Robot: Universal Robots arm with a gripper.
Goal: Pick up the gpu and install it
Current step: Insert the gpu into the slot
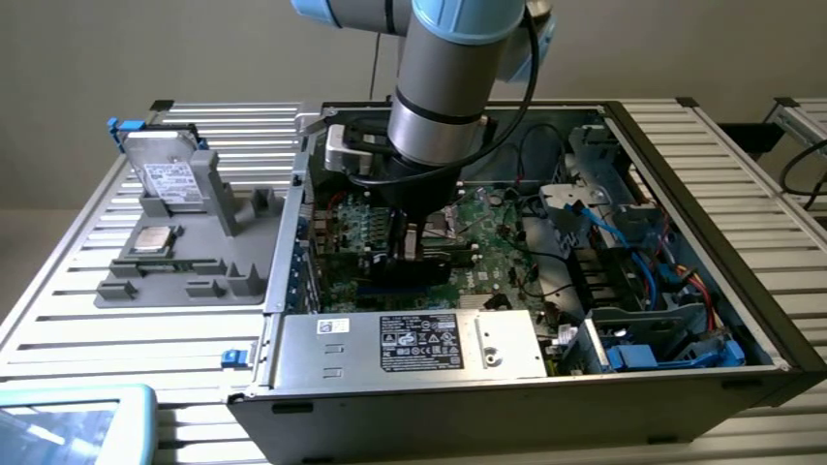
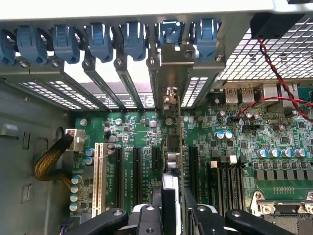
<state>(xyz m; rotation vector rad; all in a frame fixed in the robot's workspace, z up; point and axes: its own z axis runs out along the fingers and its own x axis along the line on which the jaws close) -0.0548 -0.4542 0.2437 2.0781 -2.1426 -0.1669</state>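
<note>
My gripper (image 1: 413,237) is down inside the open computer case (image 1: 290,291), over the green motherboard (image 1: 498,237). It is shut on the gpu (image 2: 172,156), which the wrist view shows edge-on between the two black fingers (image 2: 146,215). The card stands upright among the black expansion slots (image 2: 120,176). Its silver end bracket (image 2: 175,61) lies against the rear slot openings, under the blue latches (image 2: 98,39). In the exterior view the gpu (image 1: 411,266) is a dark block under the gripper. I cannot tell whether its edge sits in a slot.
A grey tray (image 1: 246,281) at the exterior view's left holds a silver labelled drive (image 1: 168,179) and a small square chip (image 1: 155,239). The power supply (image 1: 413,344) fills the case's near side. Cables (image 1: 621,242) and a yellow braided lead (image 2: 51,161) crowd the sides.
</note>
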